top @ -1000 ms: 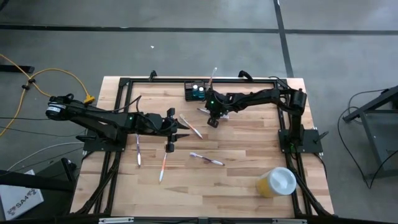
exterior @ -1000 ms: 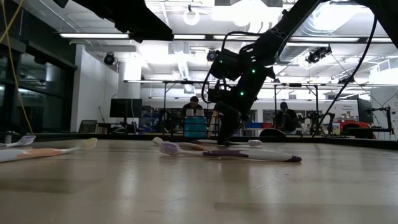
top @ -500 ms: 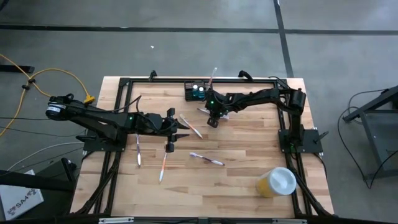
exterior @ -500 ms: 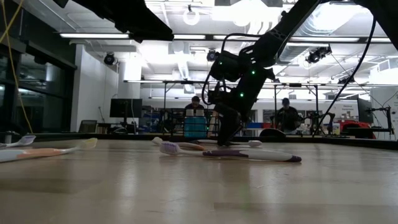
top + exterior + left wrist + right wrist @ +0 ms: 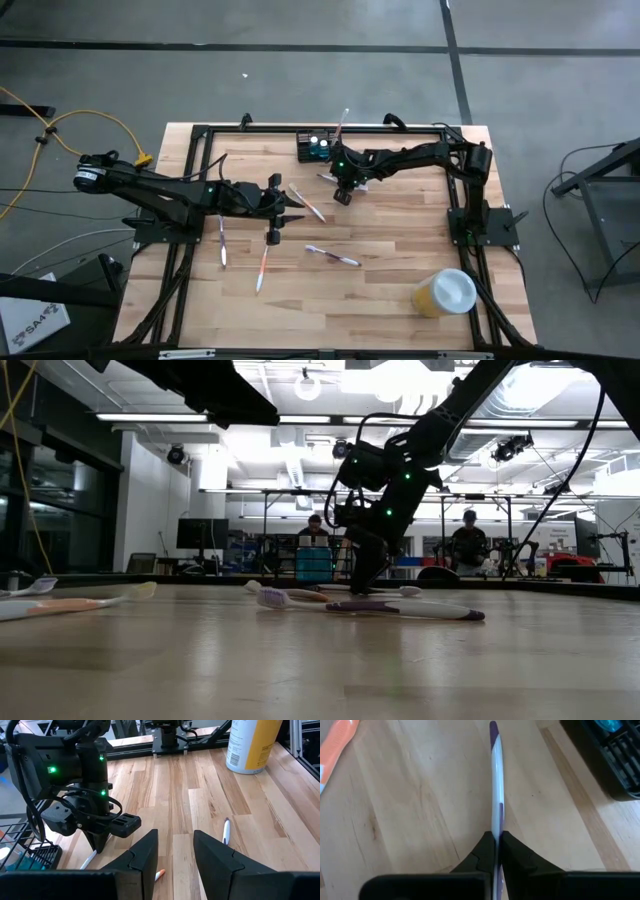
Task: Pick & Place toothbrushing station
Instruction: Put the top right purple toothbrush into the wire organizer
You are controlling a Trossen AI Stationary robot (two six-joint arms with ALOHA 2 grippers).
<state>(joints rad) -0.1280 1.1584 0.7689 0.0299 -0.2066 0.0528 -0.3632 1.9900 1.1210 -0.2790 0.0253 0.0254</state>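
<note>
My right gripper (image 5: 497, 840) is clenched on a slim white-and-purple plastic toothbrush (image 5: 495, 785), the two dark fingers pinching its handle edge-on so that the long shaft runs straight out ahead of the wrist. I judge I took it by the thin middle of the handle because that is where a hard, smooth stick gives the pads two flat faces to bite. In the high view that gripper (image 5: 343, 190) is low over the pale wooden plank table (image 5: 400, 290), just beside the small black rectangular slotted caddy (image 5: 314, 147), the toothbrushing station, which sits near the far edge of the table with a toothbrush already standing in it. In the right wrist view a corner of the caddy (image 5: 612, 755) shows its ribbed matte top with something teal in it, close to the brush but not touching it

My left gripper (image 5: 172, 852) hangs released over the middle of the table, its blunt dark fingers parted with nothing between them; I take it to be waiting. Other toothbrushes lie flat on the boards, among them an orange-handled one (image 5: 262, 268) and a purple-and-white one (image 5: 333, 256). A yellow cylindrical cup with a white lid (image 5: 445, 293) stands well apart at the near right
</note>
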